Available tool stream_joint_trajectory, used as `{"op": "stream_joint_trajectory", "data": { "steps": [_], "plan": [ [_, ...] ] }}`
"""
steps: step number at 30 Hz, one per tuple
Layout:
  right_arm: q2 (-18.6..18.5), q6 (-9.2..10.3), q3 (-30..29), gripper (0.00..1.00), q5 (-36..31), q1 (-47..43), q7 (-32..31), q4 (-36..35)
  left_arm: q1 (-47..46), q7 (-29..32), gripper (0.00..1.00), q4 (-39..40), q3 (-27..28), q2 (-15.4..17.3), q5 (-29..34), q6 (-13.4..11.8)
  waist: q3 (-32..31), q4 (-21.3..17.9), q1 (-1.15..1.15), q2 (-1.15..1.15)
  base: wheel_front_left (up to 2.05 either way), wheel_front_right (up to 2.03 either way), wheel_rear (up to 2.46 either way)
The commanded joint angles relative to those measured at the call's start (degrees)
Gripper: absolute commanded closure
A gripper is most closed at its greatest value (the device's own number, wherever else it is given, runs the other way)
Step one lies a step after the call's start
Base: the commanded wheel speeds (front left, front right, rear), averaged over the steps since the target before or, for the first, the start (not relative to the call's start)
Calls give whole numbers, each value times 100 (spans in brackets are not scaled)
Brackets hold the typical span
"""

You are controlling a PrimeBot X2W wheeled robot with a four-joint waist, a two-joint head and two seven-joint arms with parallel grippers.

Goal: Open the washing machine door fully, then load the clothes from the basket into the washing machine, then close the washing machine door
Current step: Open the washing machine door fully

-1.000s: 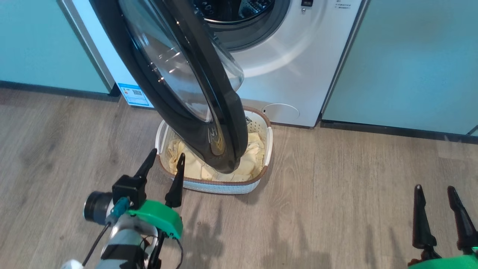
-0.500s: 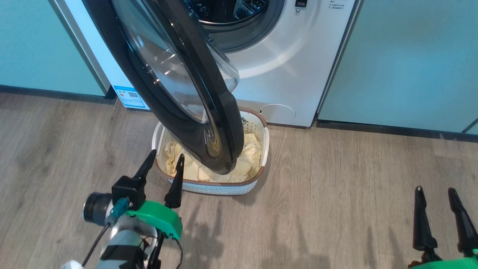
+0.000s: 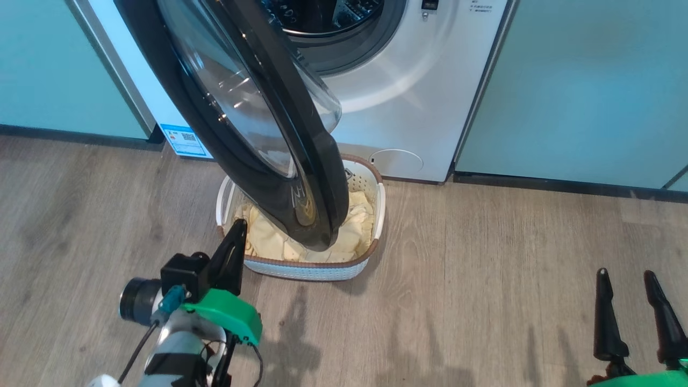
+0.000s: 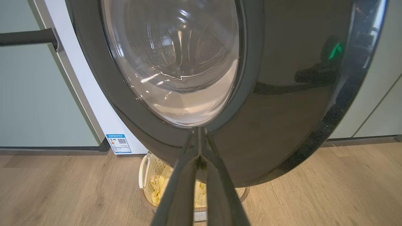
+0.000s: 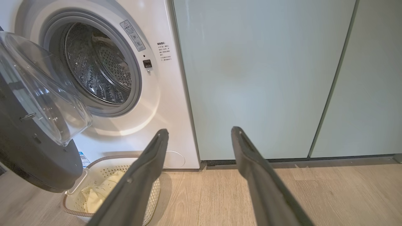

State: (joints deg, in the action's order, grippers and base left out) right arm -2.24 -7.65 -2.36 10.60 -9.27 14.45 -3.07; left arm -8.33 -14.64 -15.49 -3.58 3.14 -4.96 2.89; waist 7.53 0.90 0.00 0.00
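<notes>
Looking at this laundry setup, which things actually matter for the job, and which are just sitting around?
For the job: washing machine, door, basket, clothes.
Just there: cabinets, floor, blue sticker.

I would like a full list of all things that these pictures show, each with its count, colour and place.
machine: one, white, between the cabinets.
door: one, glossy black with clear glass, swung out over the basket.
drum: one, grey metal, inside the machine's mouth.
basket: one, cream with brown rim, on the floor before the machine.
clothes: a heap, pale yellow, in the basket.
sticker: one, blue, machine's lower left corner.
cabinets: several, pale green, on both sides of the machine.
floor: grey-brown wood.
left pincer: one, dark, shut, at the basket's near left corner.
right pincer: one, dark, open, over bare floor.
</notes>
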Motion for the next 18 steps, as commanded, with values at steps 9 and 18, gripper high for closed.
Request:
{"op": "stream_joint_trajectory", "data": {
  "steps": [9, 18],
  "plan": [
    [-64, 16, 102, 0, 30, 75, 54, -178, -188, -36, 100, 186, 246, 108, 28, 12, 11, -20, 0, 0, 0, 0, 0],
    [-64, 16, 89, 0, 38, 73, 55, -165, -479, -36, 100, 621, 395, 210, 109, -140, 8, 3, 0, 0, 0, 0, 0]
  ]
}}
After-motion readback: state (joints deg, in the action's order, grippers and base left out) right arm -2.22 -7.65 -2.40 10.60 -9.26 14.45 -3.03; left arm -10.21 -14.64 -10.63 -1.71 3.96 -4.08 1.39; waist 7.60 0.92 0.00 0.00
